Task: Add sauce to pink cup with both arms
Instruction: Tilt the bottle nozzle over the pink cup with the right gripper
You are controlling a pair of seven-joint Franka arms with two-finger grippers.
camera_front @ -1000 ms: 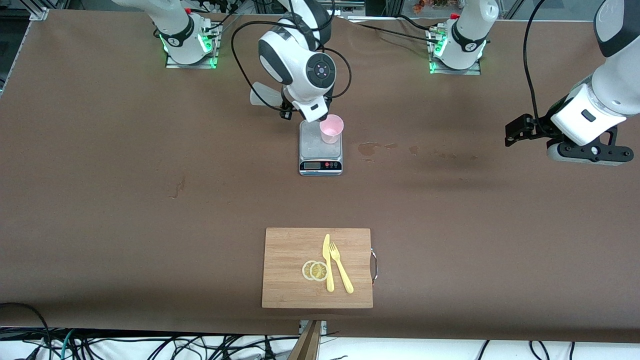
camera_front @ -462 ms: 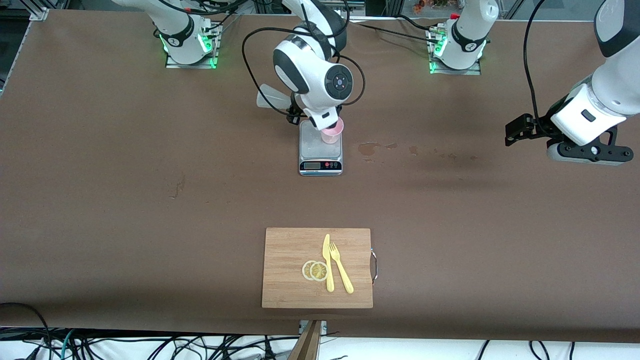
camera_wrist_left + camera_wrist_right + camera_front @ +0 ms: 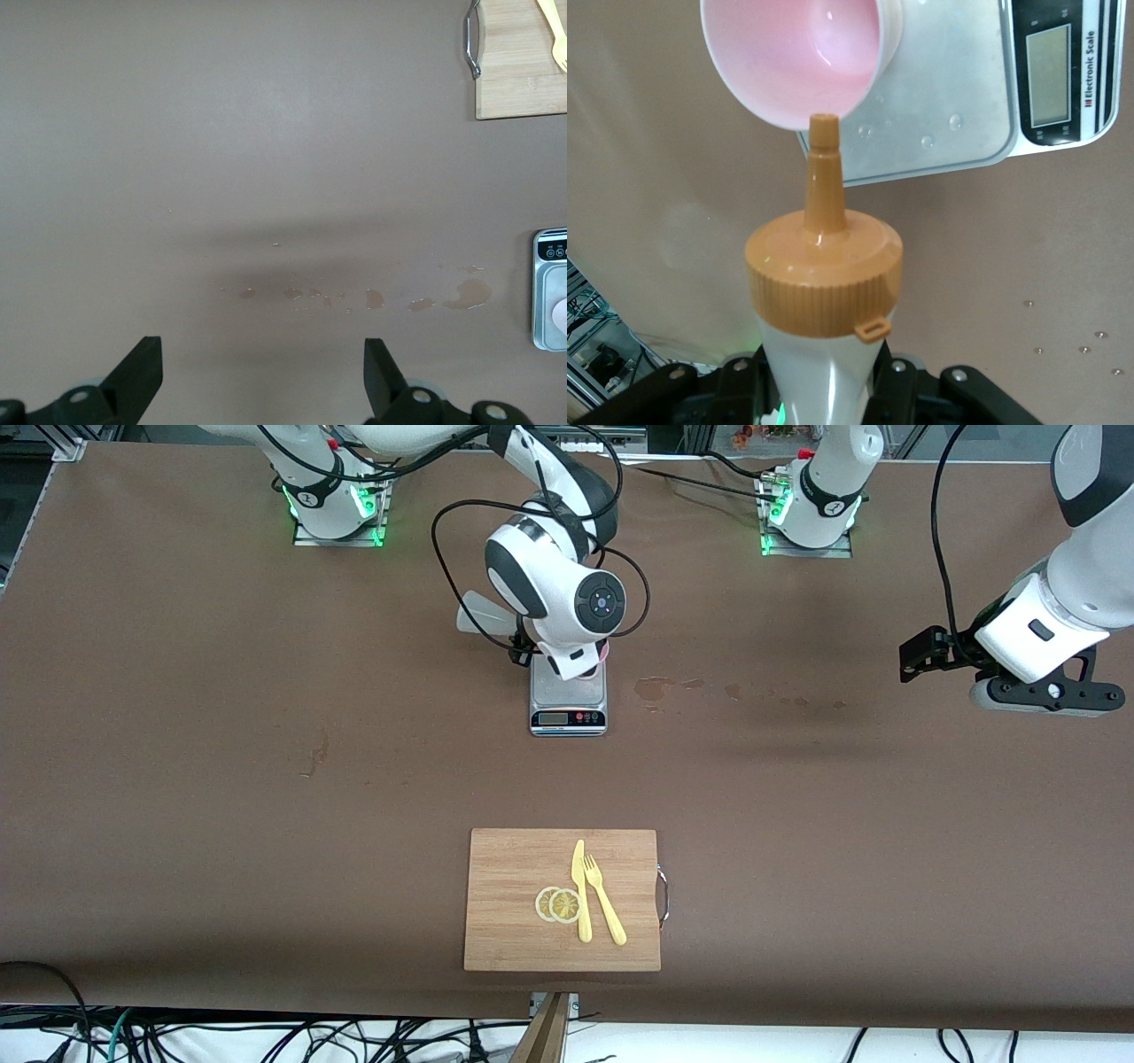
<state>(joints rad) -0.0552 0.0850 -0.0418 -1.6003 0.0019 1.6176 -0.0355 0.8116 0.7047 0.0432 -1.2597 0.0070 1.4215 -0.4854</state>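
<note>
Right hand (image 3: 819,390) clamps sauce bottle (image 3: 822,292), nozzle tipped at pink cup (image 3: 799,55) rim on scale (image 3: 568,700), upper centre of frame, ready to squeeze; left hand (image 3: 261,381) open, waiting over bare worktop (image 3: 266,779)

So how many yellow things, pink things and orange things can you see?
Yellow: 4, a plastic knife, a plastic fork and two lemon slices.
Pink: 1, a small plastic cup.
Orange: 1, the squeeze bottle's nozzle cap.
Total: 6.
</note>
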